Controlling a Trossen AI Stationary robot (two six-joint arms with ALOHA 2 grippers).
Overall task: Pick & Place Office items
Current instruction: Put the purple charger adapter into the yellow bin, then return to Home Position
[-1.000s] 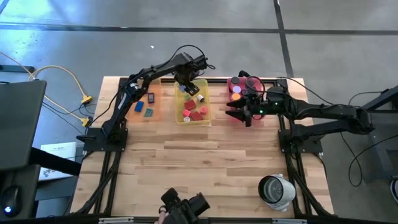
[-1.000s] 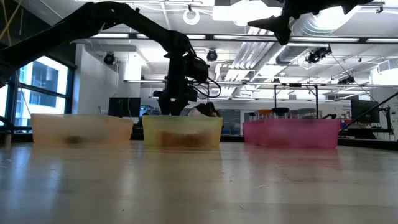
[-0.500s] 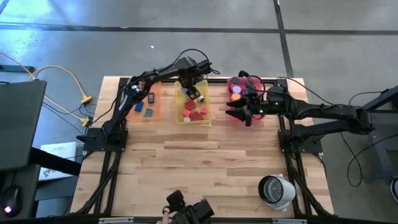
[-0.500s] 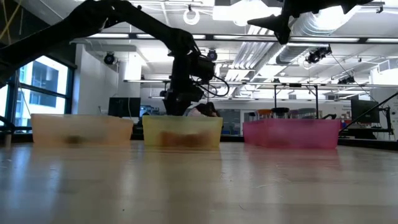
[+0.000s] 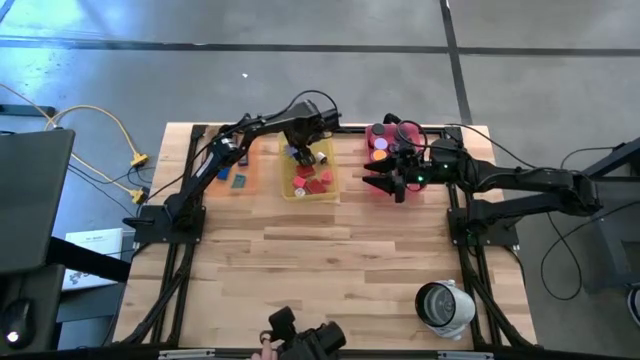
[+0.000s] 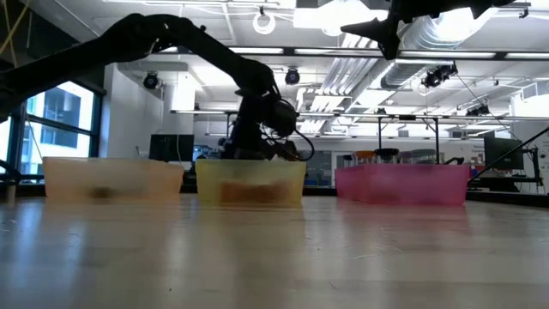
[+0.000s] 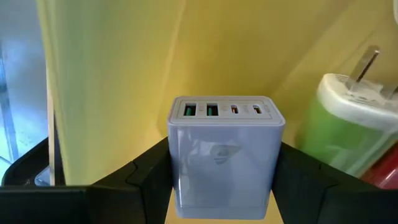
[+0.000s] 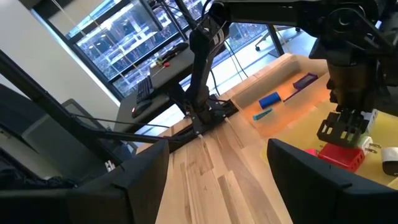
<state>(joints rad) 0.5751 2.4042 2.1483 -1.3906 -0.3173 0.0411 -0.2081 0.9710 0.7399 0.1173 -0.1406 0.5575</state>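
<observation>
A lavender charger cube with a row of ports sits between the fingers of my left gripper, which reaches down into the yellow tray. In that tray lie red cubes and a green-and-white plug piece. The orange tray holds blue and dark flat pieces. Round discs fill the pink tray. My right gripper hovers open and level, high over the pink tray's near side, with nothing between its fingers. My left gripper pinches the lavender cube by two opposite sides between its two fingers. The fingers come steeply from above, and the cube's port face points back toward the wrist, up out of the yellow tray. Whether the cube touches the tray floor I cannot tell.
The three trays stand in a row along the table's far edge. A white-grey round device sits at the near right corner. A dark camera is at the near edge. Bare wood stretches between them.
My left gripper has gone down into the yellow tray with the lavender cube still between its fingers, rolling somewhat about its wrist as it sank.
</observation>
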